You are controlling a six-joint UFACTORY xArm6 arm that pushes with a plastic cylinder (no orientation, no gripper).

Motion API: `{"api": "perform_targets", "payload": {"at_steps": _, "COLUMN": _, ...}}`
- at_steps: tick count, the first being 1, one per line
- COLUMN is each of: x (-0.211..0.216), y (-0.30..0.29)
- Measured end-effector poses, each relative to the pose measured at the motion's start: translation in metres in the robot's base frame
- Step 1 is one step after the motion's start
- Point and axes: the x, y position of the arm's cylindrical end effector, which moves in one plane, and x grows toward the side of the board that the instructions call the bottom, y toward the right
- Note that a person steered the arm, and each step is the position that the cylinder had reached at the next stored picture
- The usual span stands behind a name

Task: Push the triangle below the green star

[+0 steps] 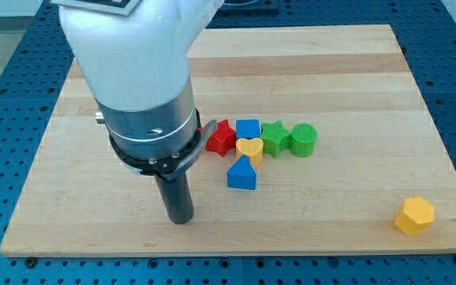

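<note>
The arm's rod tip point(180, 219) rests on the wooden board point(355, 87), holding nothing, toward the view's left of the blue triangle point(242, 173) and apart from it. The triangle sits down-left of the green star point(274, 137), just under the yellow heart point(250, 148). The approach looks under way; next, a rightward shove should slide it beneath the star, sparing the heart.

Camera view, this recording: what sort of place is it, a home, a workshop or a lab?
Probably a robotics lab bench. A bare wooden board lies on a blue perforated surface, and small coloured toy blocks, such as the blue triangle and green star, sit right of my tip.
</note>
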Motion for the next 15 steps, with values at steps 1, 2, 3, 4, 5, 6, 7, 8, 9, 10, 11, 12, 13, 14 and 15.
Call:
{"api": "perform_targets", "payload": {"at_steps": 1, "x": -0.007, "y": 0.000}}
{"api": "perform_targets", "payload": {"at_steps": 2, "x": -0.011, "y": 0.000}}
{"api": "perform_targets", "payload": {"at_steps": 3, "x": -0.013, "y": 0.000}}
{"api": "perform_targets", "payload": {"at_steps": 4, "x": -0.020, "y": 0.000}}
{"api": "perform_targets", "payload": {"at_steps": 5, "x": -0.031, "y": 0.000}}
{"api": "perform_targets", "payload": {"at_steps": 6, "x": -0.042, "y": 0.000}}
{"api": "perform_targets", "payload": {"at_steps": 7, "x": -0.046, "y": 0.006}}
{"api": "perform_targets", "payload": {"at_steps": 8, "x": -0.046, "y": 0.007}}
{"api": "perform_targets", "payload": {"at_steps": 9, "x": -0.046, "y": 0.010}}
{"api": "perform_targets", "payload": {"at_steps": 10, "x": -0.046, "y": 0.026}}
{"api": "perform_targets", "payload": {"at_steps": 11, "x": -0.046, "y": 0.029}}
{"api": "perform_targets", "payload": {"at_steps": 12, "x": -0.054, "y": 0.029}}
{"api": "perform_targets", "payload": {"at_steps": 13, "x": -0.062, "y": 0.032}}
{"api": "perform_targets", "payload": {"at_steps": 14, "x": -0.069, "y": 0.046}}
{"api": "perform_targets", "payload": {"at_steps": 15, "x": -0.071, "y": 0.053}}
